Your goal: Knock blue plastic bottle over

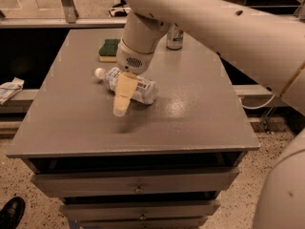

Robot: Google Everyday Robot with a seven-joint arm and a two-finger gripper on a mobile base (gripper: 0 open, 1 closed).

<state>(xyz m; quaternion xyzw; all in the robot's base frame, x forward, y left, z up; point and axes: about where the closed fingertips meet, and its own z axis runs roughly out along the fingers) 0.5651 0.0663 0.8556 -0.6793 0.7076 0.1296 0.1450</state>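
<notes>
The blue plastic bottle [136, 87] lies on its side in the middle of the grey table [190, 118], with its white cap [99, 73] pointing left. My gripper [120, 109] hangs down from the arm directly over and in front of the bottle's middle. It covers part of the label and its tip sits just past the bottle's near side. It holds nothing that I can see.
A silver-green drink can [175, 37] stands at the back of the table. A green and yellow sponge [109, 49] lies at the back left. A white object [9, 89] rests on a ledge left of the table. Drawers are below the front edge.
</notes>
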